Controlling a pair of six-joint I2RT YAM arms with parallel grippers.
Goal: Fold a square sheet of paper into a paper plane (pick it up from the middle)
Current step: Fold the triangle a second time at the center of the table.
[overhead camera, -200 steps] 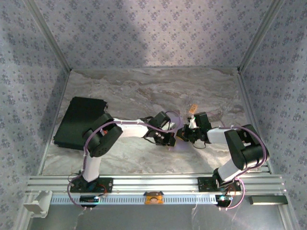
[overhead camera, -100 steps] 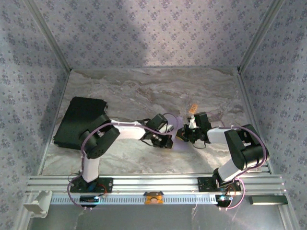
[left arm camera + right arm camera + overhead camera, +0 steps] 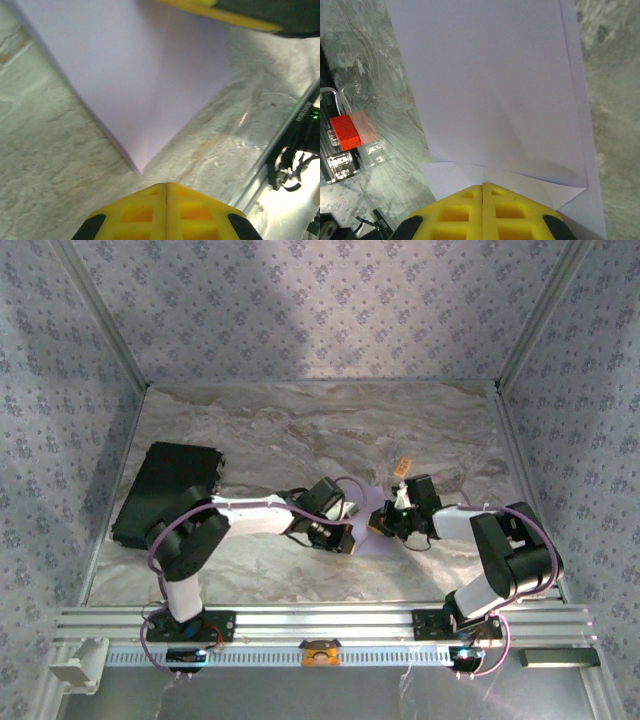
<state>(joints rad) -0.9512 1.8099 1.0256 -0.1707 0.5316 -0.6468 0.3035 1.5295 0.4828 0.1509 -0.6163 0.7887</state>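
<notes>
Top view: the left gripper (image 3: pixel 338 537) and right gripper (image 3: pixel 388 523) are flanking the square sheet of paper (image 3: pixel 365 542) mid-table. Left wrist: fingers closed, empty; 1 creased corner is pointing at 6 o'clock. Right wrist: fingers closed on the paper's folded flap; early folds are showing, and most are probably remaining.

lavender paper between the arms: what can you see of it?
The lavender sheet is thin, matte, plain and partly folded: stacked layers with offset edges, and a crease running to a pointed corner. It lies flat on the marble table. The right tool is shut on a small folded flap; the shut left tool stands just off the pointed corner.
</notes>
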